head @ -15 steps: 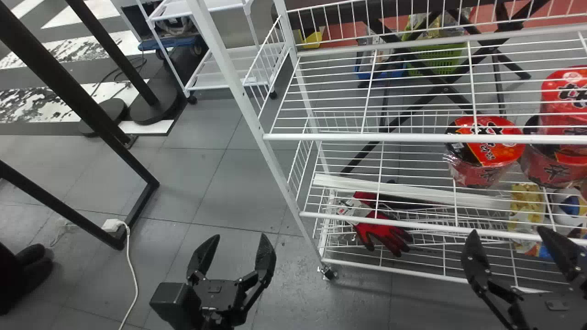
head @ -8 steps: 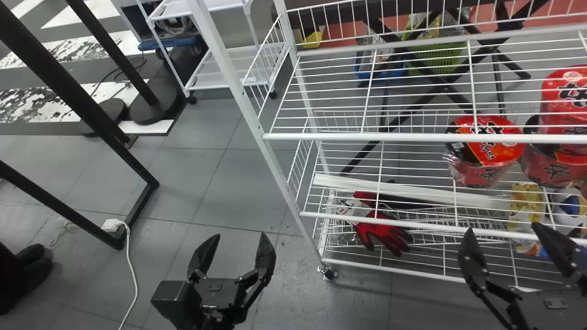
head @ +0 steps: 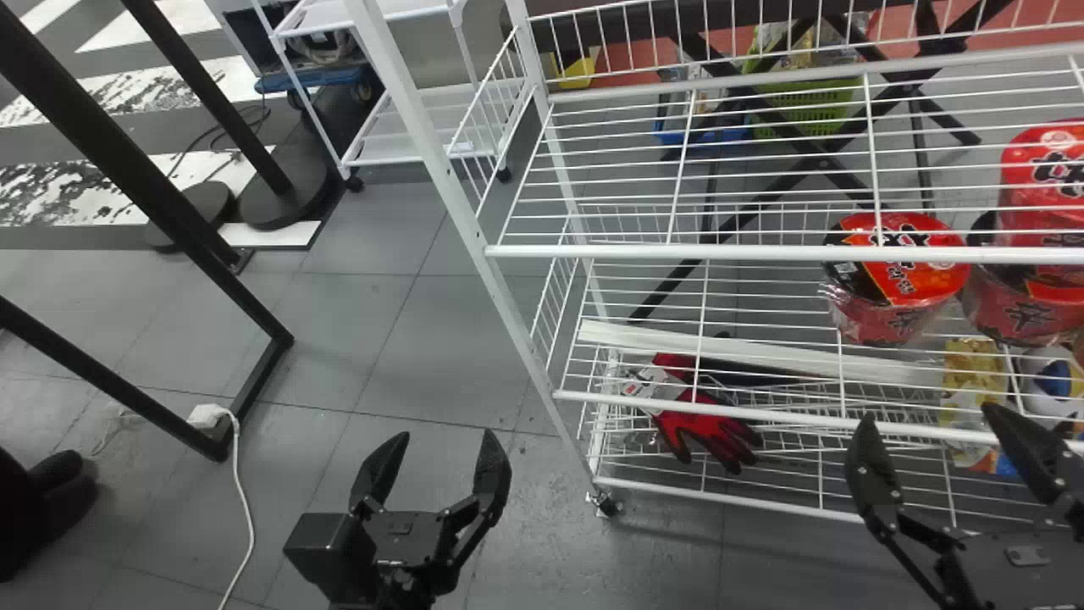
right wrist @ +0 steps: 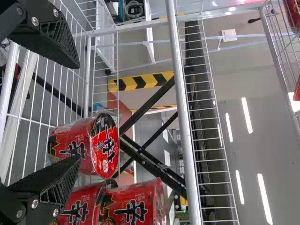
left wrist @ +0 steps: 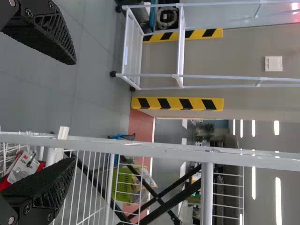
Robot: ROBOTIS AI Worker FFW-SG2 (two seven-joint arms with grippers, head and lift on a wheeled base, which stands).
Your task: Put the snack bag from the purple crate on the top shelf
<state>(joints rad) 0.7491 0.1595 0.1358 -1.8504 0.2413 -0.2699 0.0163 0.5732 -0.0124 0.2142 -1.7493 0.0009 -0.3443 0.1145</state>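
Observation:
The white wire shelf rack (head: pixel 593 252) stands ahead and to the right. In the head view my left gripper (head: pixel 449 474) is low at centre-left over the floor, its fingers apart with nothing between them. My right gripper (head: pixel 944 457) stands open in front of the rack's lower levels at the right. The left wrist view has the left gripper (left wrist: pixel 56 112) open beside the rack's frame (left wrist: pixel 140 149). In the right wrist view the right gripper (right wrist: pixel 61 117) is open and empty, facing the rack, with red noodle packs (right wrist: pixel 108 145) beyond its fingers. I see neither snack bag nor purple crate.
Red noodle packs (head: pixel 906 271) sit on a rack level at the right. A red glove (head: pixel 707 432) and a yellow package (head: pixel 974 381) lie lower down. A black metal frame (head: pixel 161 203) stands at the left, a white cart (head: pixel 406 152) behind. A green basket (head: pixel 800 110) is beyond the rack.
The right gripper has shifted slightly up and to the left in the head view. My left gripper has moved very slightly to the right. Both stayed open.

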